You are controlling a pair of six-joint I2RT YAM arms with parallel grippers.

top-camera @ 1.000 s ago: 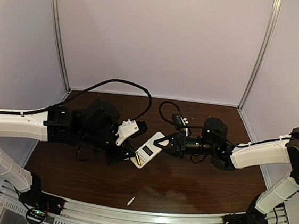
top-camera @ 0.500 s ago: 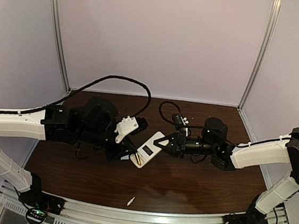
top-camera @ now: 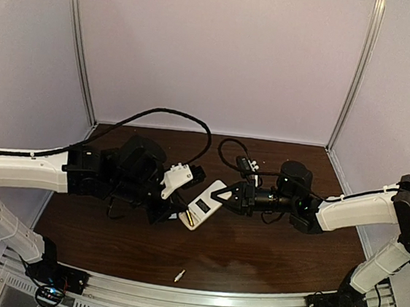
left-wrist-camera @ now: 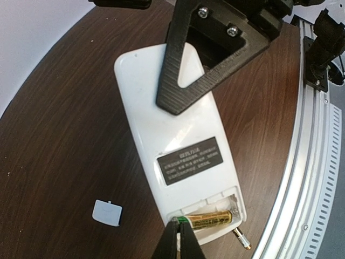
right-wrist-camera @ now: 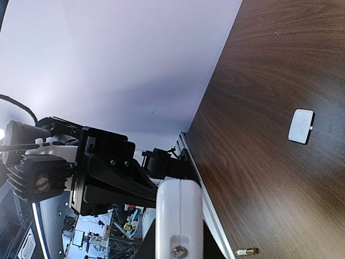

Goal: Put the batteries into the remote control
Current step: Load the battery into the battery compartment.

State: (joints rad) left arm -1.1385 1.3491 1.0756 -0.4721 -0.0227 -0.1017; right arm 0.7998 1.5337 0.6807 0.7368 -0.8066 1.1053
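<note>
A: Whereabouts of the remote control [left-wrist-camera: 178, 156]?

B: Up off the table [top-camera: 253, 254], plain back facing up, pinched at its far end by the right gripper [top-camera: 224, 194]. Clamped on the white shell, judging by both wrist views.

A: Long axis?

B: Runs from the right gripper toward the left gripper [left-wrist-camera: 179, 229], with the open recess end pointing at the left arm.

A: Left fingers?

B: Pressed together, nothing between them. Tips touching the green end of the first battery [left-wrist-camera: 207, 219].

A: Orientation of that one?

B: Lies in the recess, long axis across the width of the remote control, at right angles to the shell. Stretches away rightward from the fingertips in the left wrist view. Sits slightly askew in the slot, so perhaps not fully seated.

A: So the coming move?

B: Probably a nudge on that near end, down or along the slot. Left arm plainly nearer; right side best left just holding.

A: The other cell?

B: Second battery [top-camera: 180, 275] flat on the table, close to the front rail [top-camera: 197, 299], well apart from both grippers, nearer the left arm. Long axis diagonal, one end aimed roughly toward the remote control.

A: Anything else nearby?

B: Battery cover [left-wrist-camera: 107, 212] loose on the table, off to one side of the recess end.
</note>
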